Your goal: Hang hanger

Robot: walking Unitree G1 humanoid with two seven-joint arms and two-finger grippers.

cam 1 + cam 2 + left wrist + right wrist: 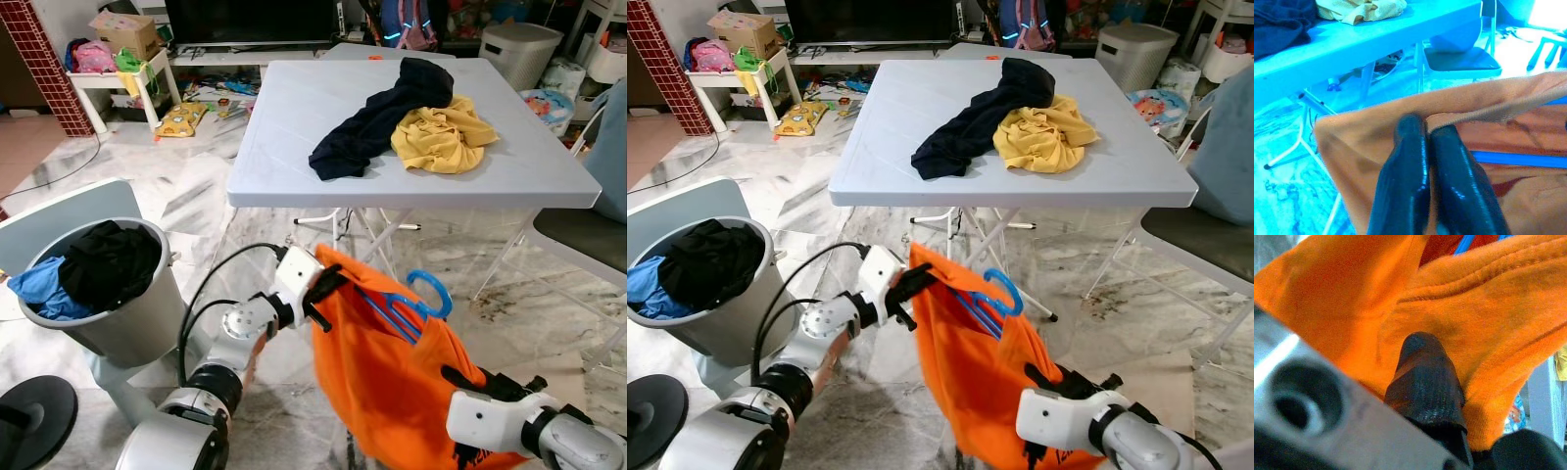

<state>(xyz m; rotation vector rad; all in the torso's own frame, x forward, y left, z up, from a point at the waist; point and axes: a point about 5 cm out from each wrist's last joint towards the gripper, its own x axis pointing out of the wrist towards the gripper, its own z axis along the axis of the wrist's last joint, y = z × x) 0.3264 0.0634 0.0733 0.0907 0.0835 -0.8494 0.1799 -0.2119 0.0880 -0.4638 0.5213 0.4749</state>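
Left eye view is showing, at the far left of the frame, a grey laundry bin [118, 323] holding dark and blue clothes. Just right of it, in the lower centre, the left end effector [328, 284] is clenching the upper corner of an orange garment [392, 392]; the left wrist view is confirming its two fingers [1405, 186] pressed together on a hemmed fold. A blue hanger [416, 299] is sitting inside the garment, its hook poking out of the top edge. Above, the white desk [294, 108] is carrying a navy garment [377, 122] and a yellow garment [441, 137]. At the lower right, the right end effector [465, 380] is pressing into the orange cloth, grasping a fold, judging by the right wrist view.

Risks, as I judge them: both grips are lying on cloth, not on the hanger, so the hanger is likely to tilt or slide out if the cloth slackens. The hook is also hanging loose and turned sideways, so it could miss a rail. A thin pinch on the hem could slip under the garment's weight.
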